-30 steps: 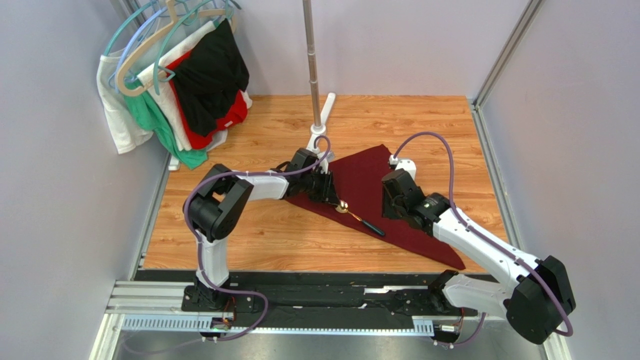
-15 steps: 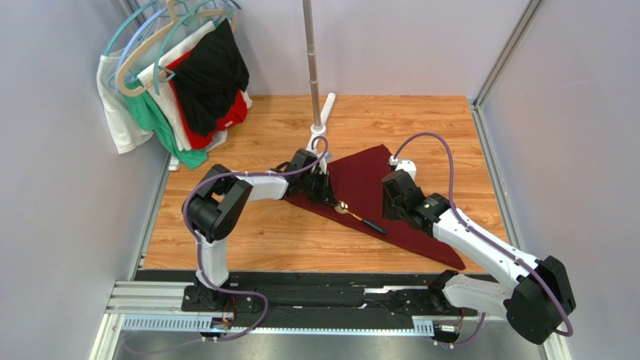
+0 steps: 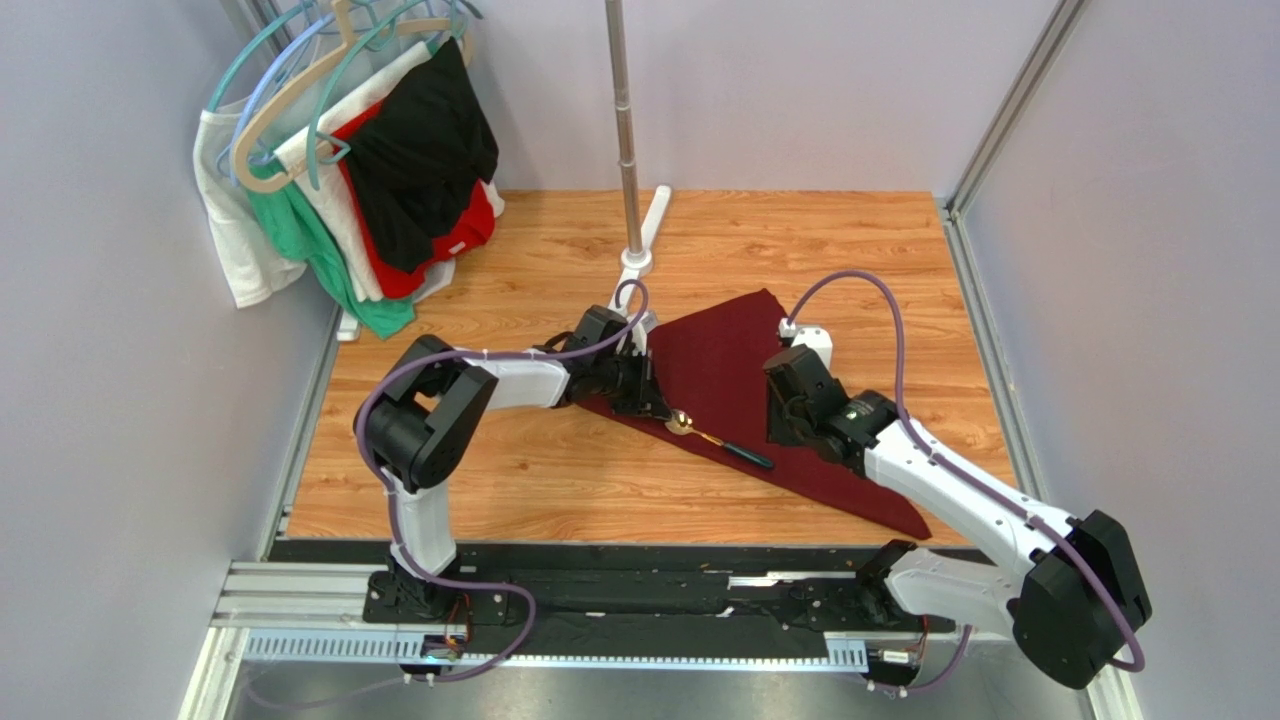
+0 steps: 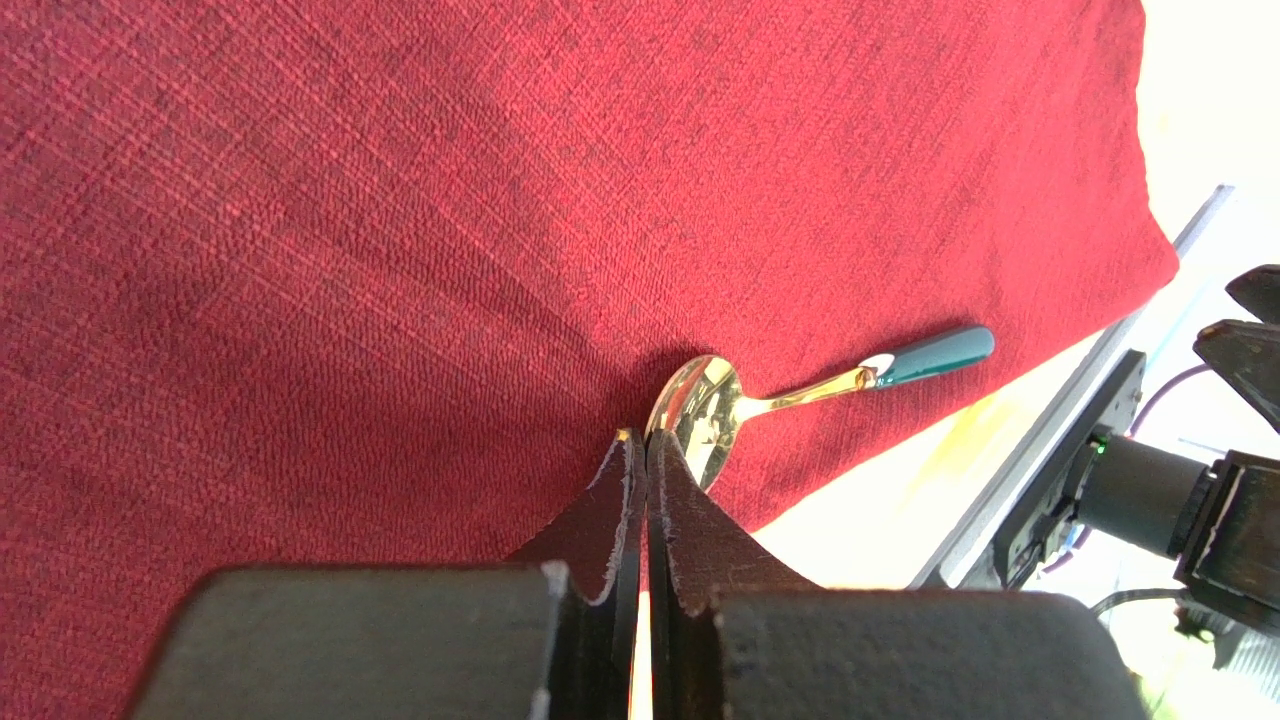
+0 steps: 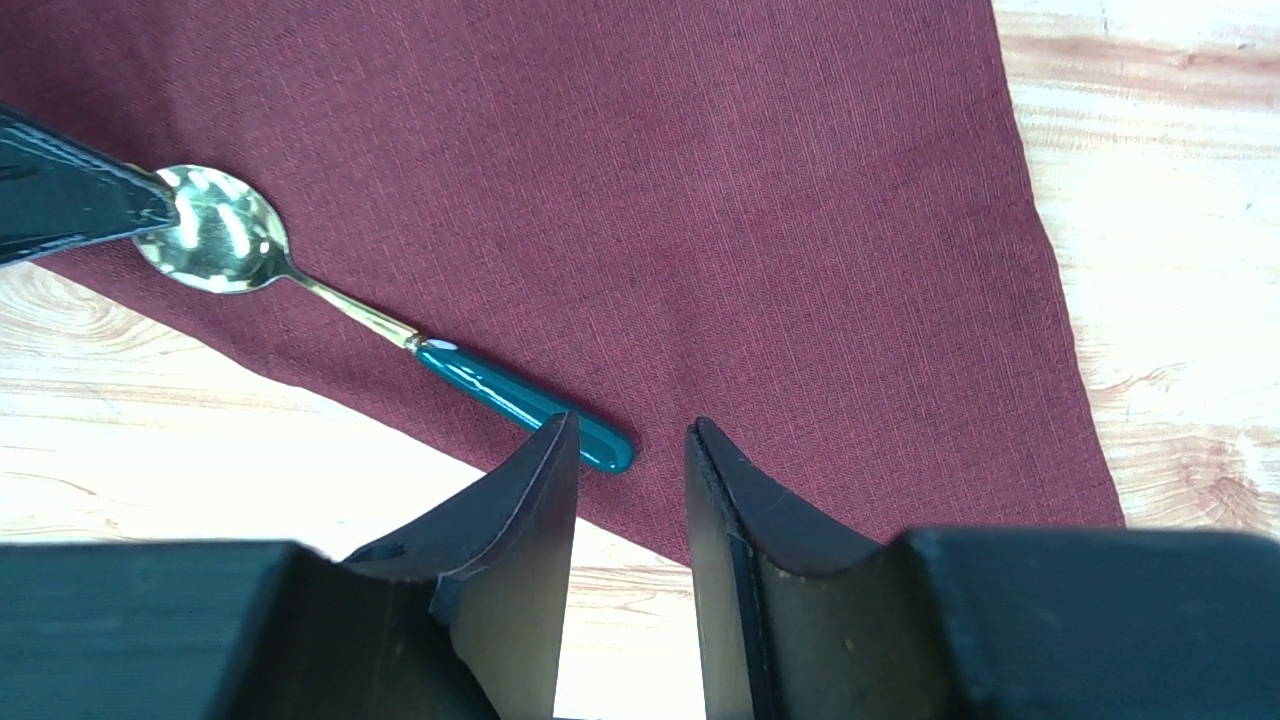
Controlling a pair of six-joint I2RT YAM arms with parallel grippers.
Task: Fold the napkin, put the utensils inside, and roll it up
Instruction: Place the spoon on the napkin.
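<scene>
The maroon napkin (image 3: 736, 353) lies flat on the wooden table, folded into a triangle; it fills the left wrist view (image 4: 376, 225) and the right wrist view (image 5: 721, 195). The spoon (image 3: 723, 438) lies on it near its front-left edge, gold bowl (image 4: 703, 413) to the left, dark teal handle (image 5: 511, 396) to the right. My left gripper (image 3: 657, 407) is shut, and its tips (image 4: 648, 441) rest on the cloth right at the spoon's bowl. My right gripper (image 3: 772, 438) is open and empty, and its tips (image 5: 631, 432) hover just past the handle's end.
A metal pole (image 3: 622, 105) on a white foot (image 3: 649, 233) stands just behind the napkin. Garments on hangers (image 3: 361, 165) hang at the back left. Grey walls close both sides. The arms' rail (image 3: 601, 593) runs along the near edge.
The left arm's elbow has swung slightly left and down, and its shut gripper has nudged at the spoon's bowl. The spoon has barely shifted. The right arm is almost still.
</scene>
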